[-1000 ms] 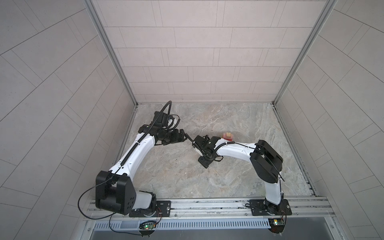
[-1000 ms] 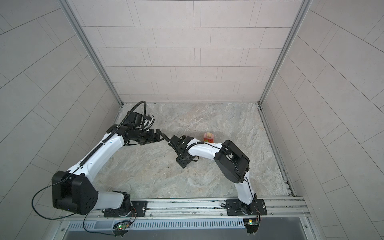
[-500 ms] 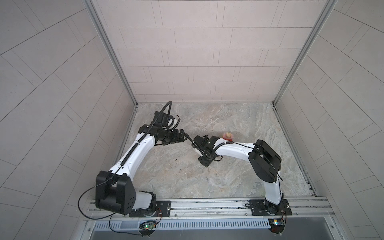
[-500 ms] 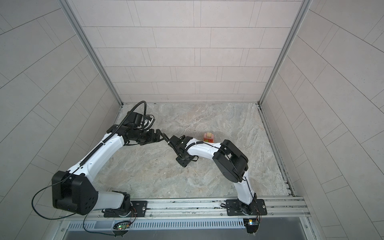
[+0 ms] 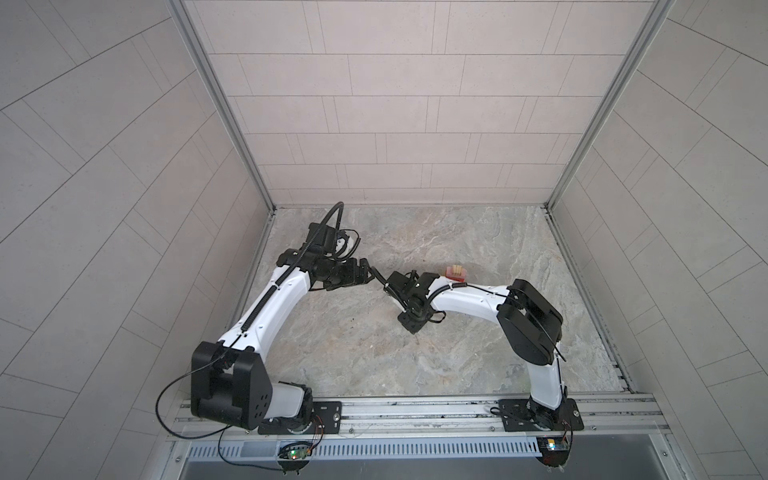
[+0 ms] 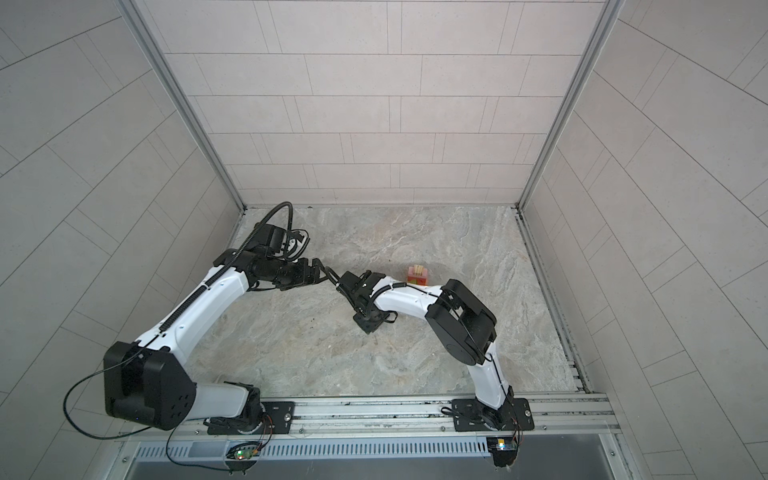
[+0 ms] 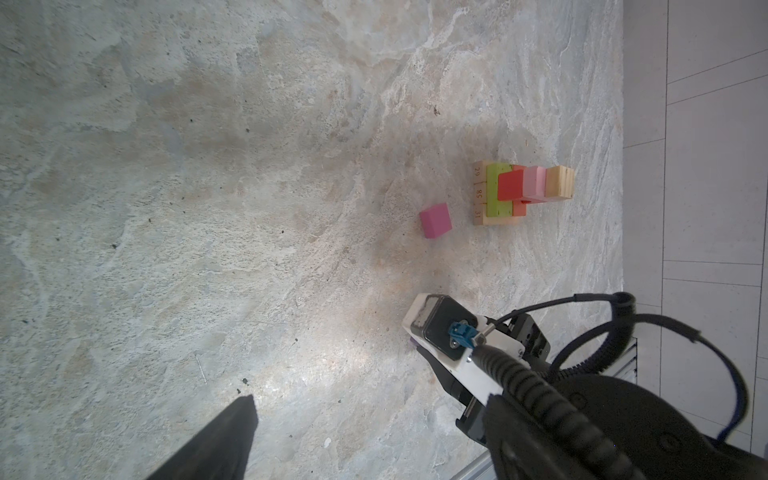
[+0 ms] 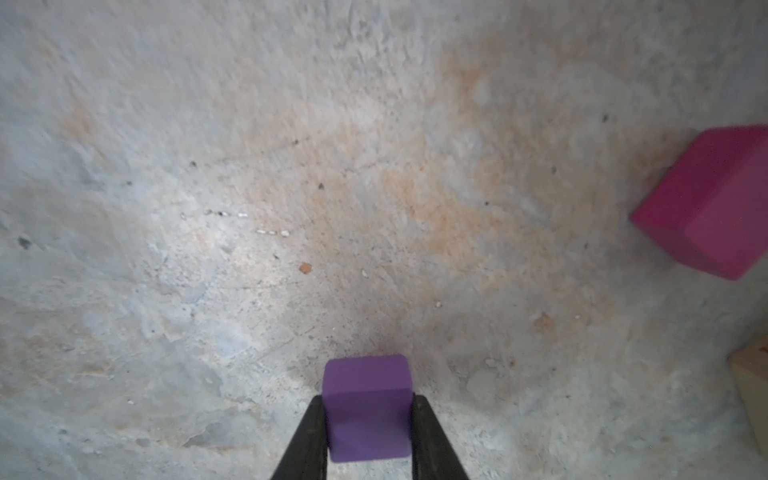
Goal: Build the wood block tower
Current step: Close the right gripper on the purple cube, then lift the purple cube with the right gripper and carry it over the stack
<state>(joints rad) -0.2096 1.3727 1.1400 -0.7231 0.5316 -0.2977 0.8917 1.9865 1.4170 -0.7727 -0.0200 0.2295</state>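
Gripping a small purple wooden cube point(image 8: 368, 399), the right gripper point(image 8: 368, 405) is clenched on it. In the right wrist view its two black fingers point(image 8: 309, 436) press against opposite sides of the cube, low over the mottled grey-and-tan stone tabletop point(image 8: 291, 166). Whether the cube rests on the surface or hangs just clear of it is hard to tell from this angle.

A magenta wooden cube point(image 8: 706, 203) lies loose on the tabletop, well apart from the held cube. In the left wrist view it point(image 7: 435, 220) sits near the wood block tower point(image 7: 519, 193) without touching it, between the tower and the right arm's wrist.

The tower is a stack on a plain tan base slab marked with numbers. Above the slab come a lime green rectangle, orange and red pieces, a pink rectangle and a tan block on top. In both top views the tower point(image 5: 456, 271) point(image 6: 417, 274) stands just behind the white right arm point(image 5: 469, 299), on the side toward the back wall.

The left gripper point(image 5: 374, 275) is released, jaws spread wide. It hovers near the right arm's wrist, and two dark fingers show in the left wrist view.
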